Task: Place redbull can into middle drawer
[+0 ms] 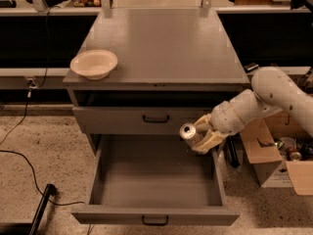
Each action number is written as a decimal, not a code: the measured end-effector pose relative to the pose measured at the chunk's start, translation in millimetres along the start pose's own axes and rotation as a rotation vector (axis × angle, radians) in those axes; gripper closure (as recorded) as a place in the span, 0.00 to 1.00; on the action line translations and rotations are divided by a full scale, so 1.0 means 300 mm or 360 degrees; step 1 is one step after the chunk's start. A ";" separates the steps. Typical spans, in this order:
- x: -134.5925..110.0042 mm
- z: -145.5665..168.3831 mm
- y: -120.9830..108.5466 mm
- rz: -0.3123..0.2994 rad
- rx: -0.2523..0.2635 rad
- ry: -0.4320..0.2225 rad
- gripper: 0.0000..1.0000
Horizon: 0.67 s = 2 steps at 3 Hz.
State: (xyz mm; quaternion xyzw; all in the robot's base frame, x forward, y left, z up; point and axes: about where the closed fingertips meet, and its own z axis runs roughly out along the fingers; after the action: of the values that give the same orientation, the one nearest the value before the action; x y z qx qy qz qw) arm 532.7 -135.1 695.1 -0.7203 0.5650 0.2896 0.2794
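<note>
My gripper (200, 136) is shut on the redbull can (189, 132), a slim silvery can tilted with its shiny round end facing up and toward the camera. It hangs just above the right rear part of the middle drawer (156, 177), which is pulled fully open and shows a bare deep grey tray with a small black handle at its front. The white arm (274, 94) reaches in from the right. The can is in the air, not touching the drawer.
A cream bowl (94, 63) sits on the cabinet top (166, 43) at the left front. The closed grey drawer front (146, 117) is above the open one. Cardboard boxes (274, 151) stand on the floor at right; a black cable (29, 170) lies at left.
</note>
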 end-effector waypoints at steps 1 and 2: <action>-0.008 0.023 0.091 0.0318 0.0178 -0.0467 1.00; -0.039 0.058 0.141 0.0586 0.0327 -0.0809 1.00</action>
State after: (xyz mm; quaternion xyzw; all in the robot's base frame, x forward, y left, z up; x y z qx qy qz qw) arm 487.5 -123.4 688.7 -0.4787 0.6242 0.4473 0.4256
